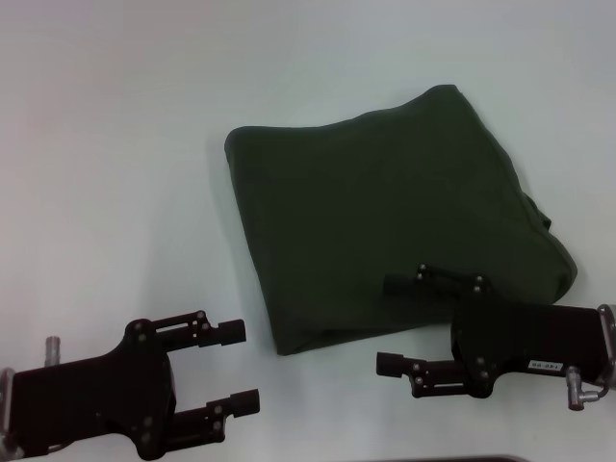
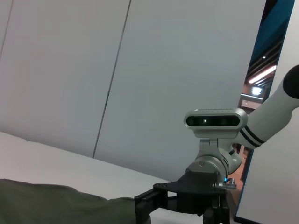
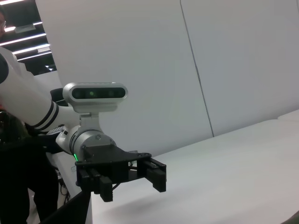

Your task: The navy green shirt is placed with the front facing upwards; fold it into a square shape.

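The navy green shirt (image 1: pixel 385 241) lies folded, roughly square, on the white desk (image 1: pixel 115 144). Right tool (image 1: pixel 387 321), released, hovers over its near edge; left tool (image 1: pixel 248 367), also released, waits beside its near-left corner. Better only smooth the edges

No text can be read; the small white label on the right claw (image 1: pixel 390 324), lower right, is too blurred.
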Action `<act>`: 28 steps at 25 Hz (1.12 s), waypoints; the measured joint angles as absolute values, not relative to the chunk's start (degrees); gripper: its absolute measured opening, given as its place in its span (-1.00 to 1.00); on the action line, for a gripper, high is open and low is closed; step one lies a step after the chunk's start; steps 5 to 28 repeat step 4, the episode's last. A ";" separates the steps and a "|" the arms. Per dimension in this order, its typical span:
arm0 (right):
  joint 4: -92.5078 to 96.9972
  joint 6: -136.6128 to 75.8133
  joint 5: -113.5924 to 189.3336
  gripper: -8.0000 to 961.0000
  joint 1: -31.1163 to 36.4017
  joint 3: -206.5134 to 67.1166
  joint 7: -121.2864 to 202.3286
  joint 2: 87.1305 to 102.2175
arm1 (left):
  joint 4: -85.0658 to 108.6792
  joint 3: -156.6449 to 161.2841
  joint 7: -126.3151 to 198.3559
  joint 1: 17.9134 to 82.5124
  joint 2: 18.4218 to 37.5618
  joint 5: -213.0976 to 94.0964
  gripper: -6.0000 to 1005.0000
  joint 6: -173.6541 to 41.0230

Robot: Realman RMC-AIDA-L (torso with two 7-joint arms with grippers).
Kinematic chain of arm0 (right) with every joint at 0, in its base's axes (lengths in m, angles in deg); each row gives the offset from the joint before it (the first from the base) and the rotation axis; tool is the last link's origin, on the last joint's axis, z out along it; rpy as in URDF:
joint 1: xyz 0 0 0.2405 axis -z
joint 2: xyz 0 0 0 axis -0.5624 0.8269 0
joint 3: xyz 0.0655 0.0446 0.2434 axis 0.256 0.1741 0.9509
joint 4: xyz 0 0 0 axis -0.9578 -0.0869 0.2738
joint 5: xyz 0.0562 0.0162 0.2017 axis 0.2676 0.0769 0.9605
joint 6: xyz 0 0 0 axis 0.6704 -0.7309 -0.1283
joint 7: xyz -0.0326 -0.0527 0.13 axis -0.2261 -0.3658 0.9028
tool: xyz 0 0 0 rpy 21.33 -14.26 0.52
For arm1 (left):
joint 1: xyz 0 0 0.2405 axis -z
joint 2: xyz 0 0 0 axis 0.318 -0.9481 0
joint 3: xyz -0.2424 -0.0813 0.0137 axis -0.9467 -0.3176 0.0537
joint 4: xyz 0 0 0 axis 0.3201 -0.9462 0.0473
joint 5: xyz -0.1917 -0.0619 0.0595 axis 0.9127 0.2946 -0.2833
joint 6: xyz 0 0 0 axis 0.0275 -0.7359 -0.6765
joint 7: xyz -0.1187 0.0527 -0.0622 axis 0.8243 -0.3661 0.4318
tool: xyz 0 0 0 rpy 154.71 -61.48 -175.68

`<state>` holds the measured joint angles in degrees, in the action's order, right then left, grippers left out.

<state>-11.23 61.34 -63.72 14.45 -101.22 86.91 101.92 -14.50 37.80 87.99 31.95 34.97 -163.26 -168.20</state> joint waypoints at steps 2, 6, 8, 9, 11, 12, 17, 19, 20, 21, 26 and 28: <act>-11.23 61.34 -63.73 0.91 14.44 -101.27 86.89 101.92 | -14.49 37.80 88.00 31.88 34.97 -163.26 0.32 -168.22; -11.23 61.34 -63.73 0.91 14.44 -101.28 86.89 101.92 | -14.48 37.80 88.00 31.84 34.96 -163.26 0.32 -168.26; -11.23 61.34 -63.73 0.91 14.44 -101.28 86.89 101.92 | -14.48 37.80 88.00 31.84 34.96 -163.26 0.32 -168.26; -11.23 61.34 -63.73 0.91 14.44 -101.28 86.89 101.92 | -14.48 37.80 88.00 31.84 34.96 -163.26 0.32 -168.26; -11.23 61.34 -63.73 0.91 14.44 -101.28 86.89 101.92 | -14.48 37.80 88.00 31.84 34.96 -163.26 0.32 -168.26; -11.23 61.34 -63.73 0.91 14.44 -101.28 86.89 101.92 | -14.48 37.80 88.00 31.84 34.96 -163.26 0.32 -168.26; -11.23 61.34 -63.73 0.91 14.44 -101.28 86.89 101.92 | -14.48 37.80 88.00 31.84 34.96 -163.26 0.32 -168.26; -11.23 61.34 -63.73 0.91 14.44 -101.28 86.89 101.92 | -14.48 37.80 88.00 31.84 34.96 -163.26 0.32 -168.26; -11.23 61.34 -63.73 0.91 14.44 -101.28 86.89 101.92 | -14.48 37.80 88.00 31.84 34.96 -163.26 0.32 -168.26; -11.23 61.34 -63.73 0.91 14.44 -101.28 86.89 101.92 | -14.48 37.80 88.00 31.84 34.96 -163.26 0.32 -168.26; -11.23 61.34 -63.73 0.91 14.44 -101.28 86.89 101.92 | -14.48 37.80 88.00 31.84 34.96 -163.26 0.32 -168.26; -11.23 61.34 -63.73 0.91 14.44 -101.28 86.89 101.92 | -14.48 37.80 88.00 31.84 34.96 -163.26 0.32 -168.26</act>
